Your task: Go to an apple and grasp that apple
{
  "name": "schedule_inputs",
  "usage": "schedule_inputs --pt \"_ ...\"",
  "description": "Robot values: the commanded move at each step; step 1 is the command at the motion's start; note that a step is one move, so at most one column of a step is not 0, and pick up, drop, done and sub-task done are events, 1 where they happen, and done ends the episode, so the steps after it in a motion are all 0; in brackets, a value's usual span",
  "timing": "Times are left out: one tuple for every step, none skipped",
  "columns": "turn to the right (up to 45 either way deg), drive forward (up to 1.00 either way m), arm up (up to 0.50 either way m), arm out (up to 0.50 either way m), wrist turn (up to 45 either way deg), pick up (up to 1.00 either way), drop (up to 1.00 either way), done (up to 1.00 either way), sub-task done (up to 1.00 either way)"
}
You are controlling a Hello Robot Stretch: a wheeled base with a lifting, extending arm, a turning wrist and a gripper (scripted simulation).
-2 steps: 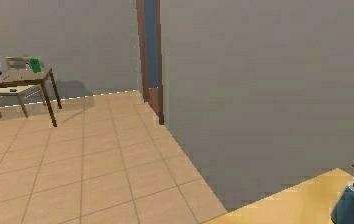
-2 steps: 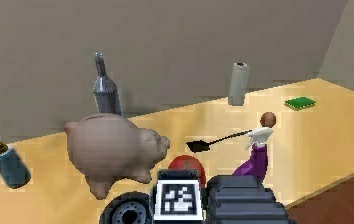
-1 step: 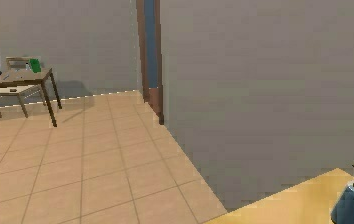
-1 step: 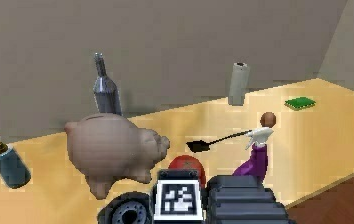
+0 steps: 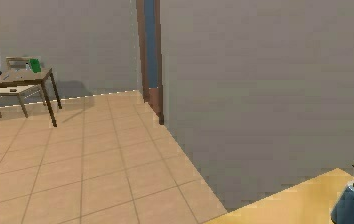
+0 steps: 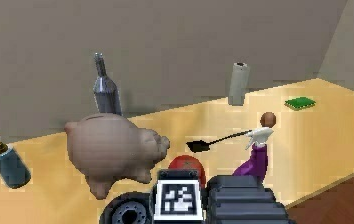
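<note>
Beyond the gripper (image 6: 133, 209) stand one piggy bank (image 6: 110, 148), one bottle, one paper towel roll, one pump dispenser (image 6: 7, 163), one black spatula (image 6: 217, 141), one figurine (image 6: 259, 150), one green flat thing (image 6: 300, 102), one red round thing (image 6: 182, 164).

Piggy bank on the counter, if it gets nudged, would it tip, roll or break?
The piggy bank stands on short legs with a wide, rounded body, so it would probably slide rather than tip. It looks like ceramic, so likely breakable if knocked off the counter. Its smooth curves may be slippery to grip.

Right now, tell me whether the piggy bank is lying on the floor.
No, the piggy bank stands on the wooden tabletop, beside a grey bottle.
</note>
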Motion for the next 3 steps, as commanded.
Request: schedule_inputs --pt "0.0 0.0 0.0 0.0 45.0 0.0 0.0 0.0 0.0" --pt "0.0 0.0 0.0 0.0 30.0 0.0 0.0 0.0 0.0" --pt "0.0 0.0 -0.1 0.0 0.0 0.0 0.0 0.0 0.0"
